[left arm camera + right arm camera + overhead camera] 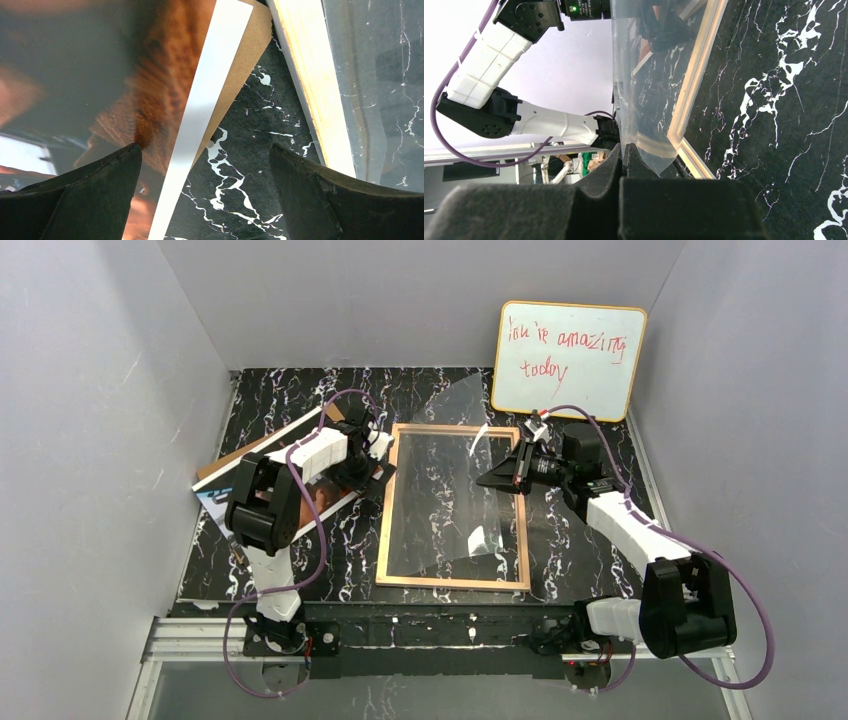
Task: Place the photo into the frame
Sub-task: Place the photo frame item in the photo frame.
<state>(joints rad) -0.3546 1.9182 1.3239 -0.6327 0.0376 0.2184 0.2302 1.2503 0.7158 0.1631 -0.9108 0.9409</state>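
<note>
My left tool (204,149) is spread wide w/ nothing in it, hovering over the white-border edge of the glossy rectangular photo (125,75) (dark, orange-brown tones). Photo lies on a flat brown backing board (250,55) at the left of the black marble desk (420,390), just beside the thin rectangular tan-wood frame (452,582). My right tool (624,150) is pinched shut on the clear flexible pane (644,90), tilted up off the frame, prob. so the opening is free for the photo. Next, imo: grab photo edge.

You've a black tabletop (300,390) veined white, a tan wood frame (386,510) at centre, and a dark, orange-brown, white-bordered photo (100,75) left.
</note>
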